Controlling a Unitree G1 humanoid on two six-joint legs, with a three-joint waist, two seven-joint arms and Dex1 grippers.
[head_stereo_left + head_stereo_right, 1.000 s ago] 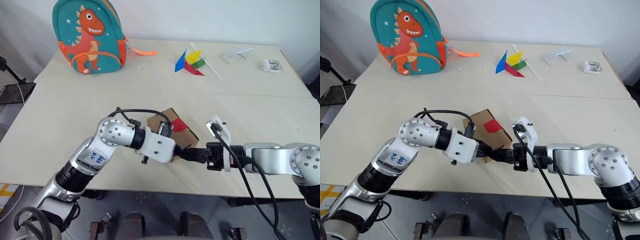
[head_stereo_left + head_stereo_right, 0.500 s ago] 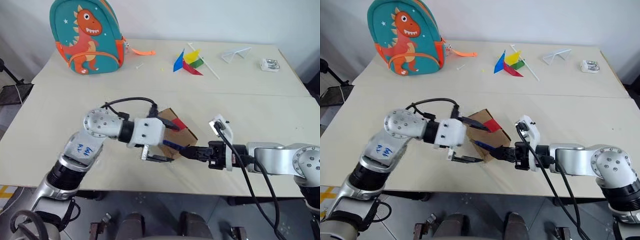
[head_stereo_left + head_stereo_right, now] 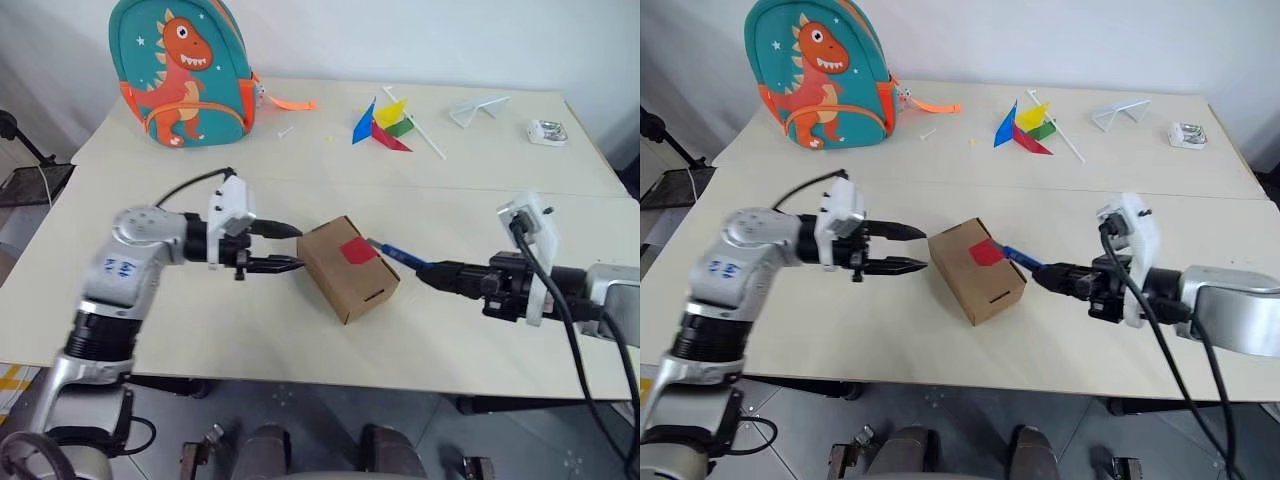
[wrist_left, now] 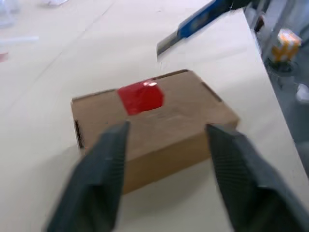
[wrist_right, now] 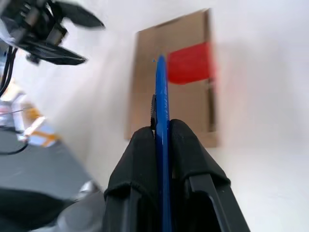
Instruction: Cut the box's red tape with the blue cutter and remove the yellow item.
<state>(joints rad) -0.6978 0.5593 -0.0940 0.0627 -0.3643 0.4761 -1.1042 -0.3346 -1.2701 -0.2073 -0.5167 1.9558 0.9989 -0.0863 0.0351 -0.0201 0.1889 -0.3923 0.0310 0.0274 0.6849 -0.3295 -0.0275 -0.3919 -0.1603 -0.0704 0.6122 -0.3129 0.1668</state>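
The brown box (image 3: 350, 270) lies closed near the table's front, the red tape (image 3: 356, 250) on its top face. My left gripper (image 3: 297, 247) hovers just left of the box, open, with both fingers (image 4: 104, 179) pointing at its side and nothing between them. My right gripper (image 3: 440, 272) is to the right of the box, shut on the blue cutter (image 3: 395, 252). The cutter's tip reaches toward the tape's right edge, above the box (image 5: 169, 96). I cannot tell whether it touches. The yellow item shows beyond the table's edge.
At the back of the table stand a dinosaur backpack (image 3: 180, 70), a multicoloured pinwheel (image 3: 380, 125), a white wire frame (image 3: 478, 108) and a small pale object (image 3: 547, 130). The table's front edge (image 3: 330, 375) runs just below the box.
My left gripper has swung away from over the box to its left side, opening wide and then narrowing. My right gripper has drawn back to the right with the cutter.
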